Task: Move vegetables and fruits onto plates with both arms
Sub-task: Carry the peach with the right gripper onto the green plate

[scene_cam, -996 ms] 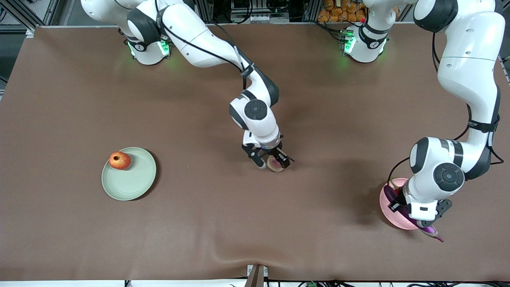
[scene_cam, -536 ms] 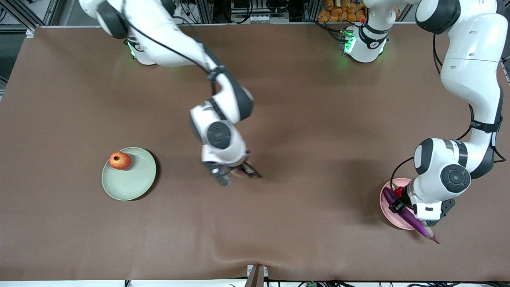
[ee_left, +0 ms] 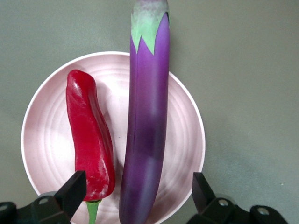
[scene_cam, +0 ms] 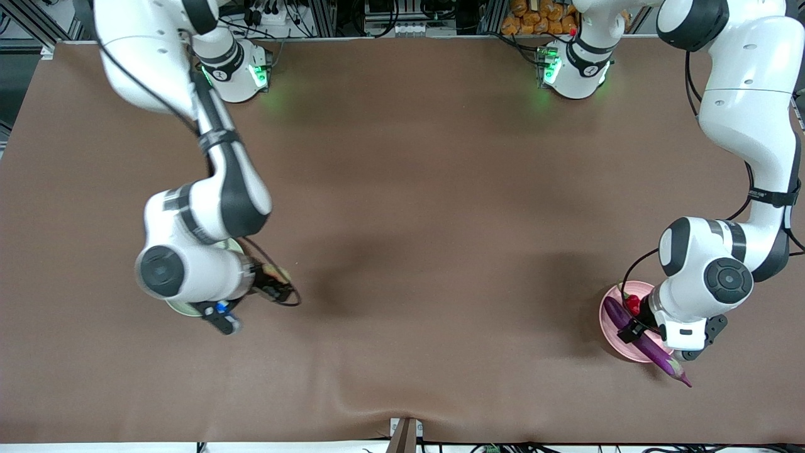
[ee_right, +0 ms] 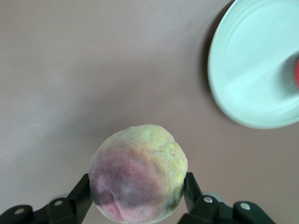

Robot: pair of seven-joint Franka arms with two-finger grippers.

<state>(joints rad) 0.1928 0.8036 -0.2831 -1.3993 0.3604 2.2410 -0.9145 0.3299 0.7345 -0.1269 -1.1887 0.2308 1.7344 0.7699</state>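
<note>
My right gripper [ee_right: 138, 191] is shut on the fuzzy pink-and-tan peach [ee_right: 138, 172] and holds it above the brown table, beside the pale green plate [ee_right: 252, 70]. In the front view that gripper [scene_cam: 267, 286] and the peach [scene_cam: 274, 273] are at the plate's [scene_cam: 179, 308] edge, and the arm hides most of the plate. The pomegranate shows only as a red sliver [ee_right: 296, 70]. My left gripper [ee_left: 137, 196] is open over the pink plate [ee_left: 46, 140], which holds the red chili [ee_left: 88, 140] and the purple eggplant [ee_left: 147, 116]. The eggplant's stem end [scene_cam: 676, 371] overhangs the rim.
The pink plate [scene_cam: 607, 327] lies at the left arm's end of the table, near the front edge. The brown cloth [scene_cam: 415, 251] covers the whole table and has a ripple near the front edge.
My right arm has swung with the peach from the table's middle to the green plate. My left gripper has shifted slightly over the pink plate and uncovered more of the eggplant.
</note>
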